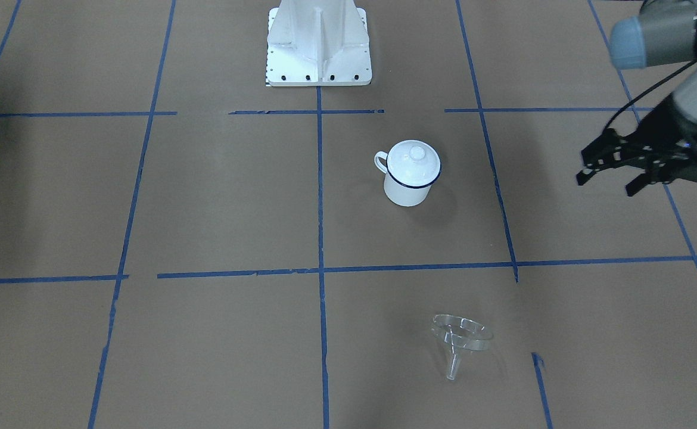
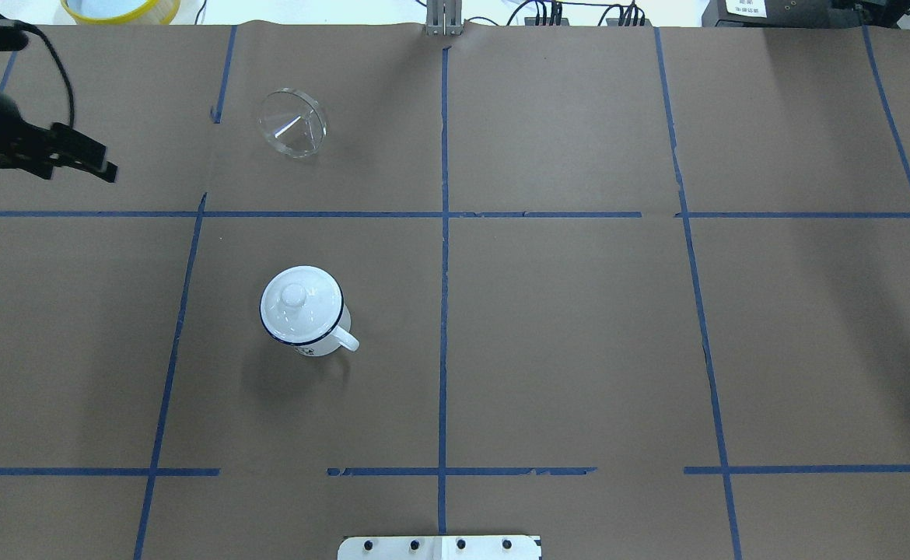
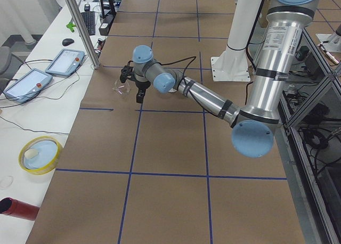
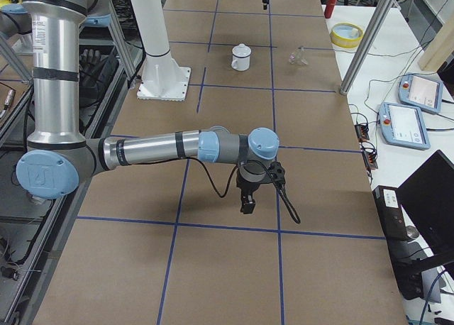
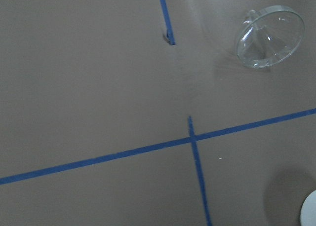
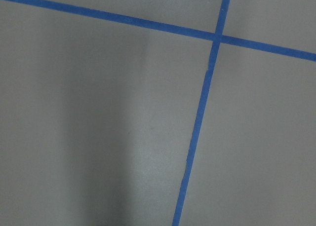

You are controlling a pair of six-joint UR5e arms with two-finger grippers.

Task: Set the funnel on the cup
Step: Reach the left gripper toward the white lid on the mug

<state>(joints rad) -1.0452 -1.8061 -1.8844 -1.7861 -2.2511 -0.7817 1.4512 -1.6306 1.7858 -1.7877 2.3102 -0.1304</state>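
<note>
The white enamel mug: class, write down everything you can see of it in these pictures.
The white enamel mug stands upright on the brown paper-covered table, inside a square of blue tape, near the robot's base. It looks glossy, with a thin dark-blue rim and a small white loop handle. A round white lid with a knob sits on its mouth, closing it. The overhead view shows a small dark mark on its side. Nothing else touches it.
</note>
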